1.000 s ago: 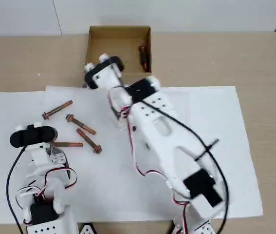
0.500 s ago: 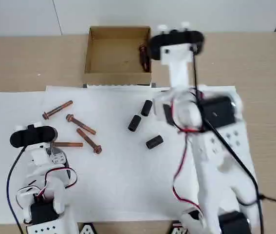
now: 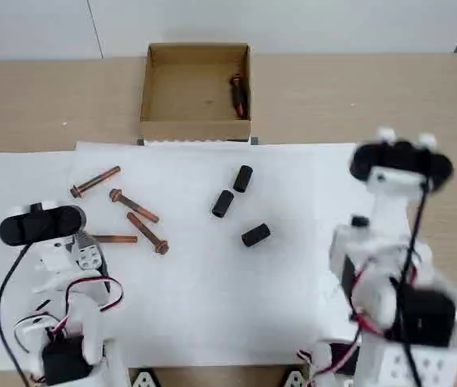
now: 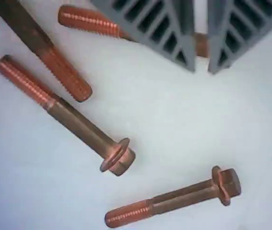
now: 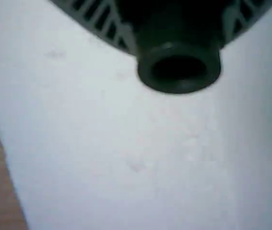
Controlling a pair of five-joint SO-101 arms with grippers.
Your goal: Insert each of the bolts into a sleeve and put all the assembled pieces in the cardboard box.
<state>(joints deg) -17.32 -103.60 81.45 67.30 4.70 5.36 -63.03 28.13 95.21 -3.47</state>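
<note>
Right gripper (image 5: pixel 174 19) was clamped tight on a black cylindrical sleeve (image 5: pixel 179 72), and I had its open bore facing the wrist camera. It hung over the white paper sheet (image 3: pixel 212 306) by the sheet's right edge, with the light wooden table (image 3: pixel 35 97) showing just past it.

Over on the left, the left gripper (image 4: pixel 201 67) sat near the sheet's left edge. Its grey fingers (image 4: pixel 164 28) were closed down to a thin slit and gripped nothing. One copper-coloured flanged bolt (image 4: pixel 90 21) lay on the paper under them.

A second bolt (image 3: pixel 95 181), a third bolt (image 3: pixel 133 205) and a fourth bolt (image 3: pixel 147 232) lay loose in the sheet's left half, toward its far edge.

Mid-sheet I saw three spare sleeves, each apart from the others: first spare sleeve (image 3: pixel 243 178), second spare sleeve (image 3: pixel 223 203), third spare sleeve (image 3: pixel 255 235).

The brown open-topped cardboard box (image 3: pixel 151 89) stood on the table against the sheet's far edge. One assembled bolt-and-sleeve piece (image 3: pixel 238 93) lay inside along its right wall.
</note>
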